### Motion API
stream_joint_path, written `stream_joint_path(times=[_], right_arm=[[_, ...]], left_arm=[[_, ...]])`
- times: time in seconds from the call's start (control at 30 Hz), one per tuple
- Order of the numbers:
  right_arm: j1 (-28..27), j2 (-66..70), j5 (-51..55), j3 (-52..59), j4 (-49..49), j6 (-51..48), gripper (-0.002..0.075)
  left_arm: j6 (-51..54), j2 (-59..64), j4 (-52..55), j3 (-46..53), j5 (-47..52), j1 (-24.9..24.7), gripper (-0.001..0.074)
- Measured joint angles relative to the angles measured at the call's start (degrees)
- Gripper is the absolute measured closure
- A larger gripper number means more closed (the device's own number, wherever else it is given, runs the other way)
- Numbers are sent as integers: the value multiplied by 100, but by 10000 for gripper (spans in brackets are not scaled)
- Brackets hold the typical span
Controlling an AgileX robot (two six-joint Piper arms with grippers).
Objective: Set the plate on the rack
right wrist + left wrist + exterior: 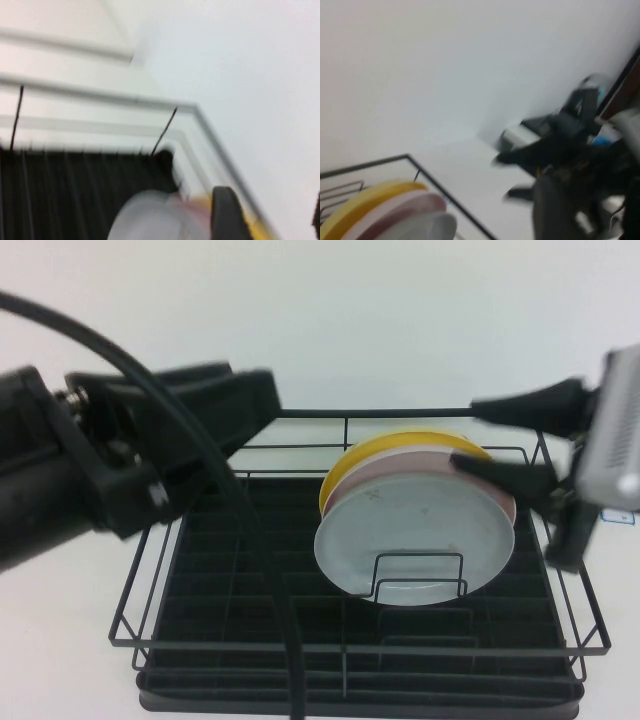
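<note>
The pale grey-blue plate (pixel 415 530) stands on edge in the black wire rack (pixel 165 558), held by a wire divider. It is the nearest of three plates, in front of a pale pink plate (pixel 400 468) and a yellow plate (pixel 385 445). My right gripper (pixel 466 432) is open just above the plates' top right rims, its lower finger (pixel 500 472) over the rim of the front plates. In the right wrist view one finger (pixel 227 215) lies beside the plate (pixel 150 220). My left gripper (pixel 235 405) hovers high over the rack's left side, away from the plates.
The rack's slotted black tray (pixel 230 640) stretches left and in front of the plates. The left arm's cable (pixel 235 530) hangs across the rack's left half. A white table surrounds the rack, with a white wall behind.
</note>
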Motion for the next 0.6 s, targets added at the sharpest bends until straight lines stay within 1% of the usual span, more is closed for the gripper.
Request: stream_joint_path(times=[0.07,0.1,0.17,0.23,0.27,0.33,0.43,0.53,0.6], right_arm=[[0,-572,29,0,0,374,426],[0,-892,29,0,0,520,466],[0,-1579,-53,0,0,833,594],[0,-2234,-315,0,0,1128,665],[0,-2603,-570,0,0,1323,687],[0,-3249,-1327,0,0,1741,710],[0,-4160,-2633,12,23,2074,721],[0,-4933,-3783,191,99,2065,725],[0,-5299,-4247,453,142,1962,726]], left_arm=[[-189,0,551,0,-45,0,709],[-274,0,922,0,-169,0,731],[-736,10,1718,0,-754,0,734],[-1317,50,2764,0,-1551,0,734],[-1422,79,3169,0,-1850,0,734],[-1286,179,4049,0,-2476,39,734],[-741,406,4987,0,-2961,237,734],[-826,684,4798,12,-2973,626,734],[-990,880,4470,104,-2888,926,734]])
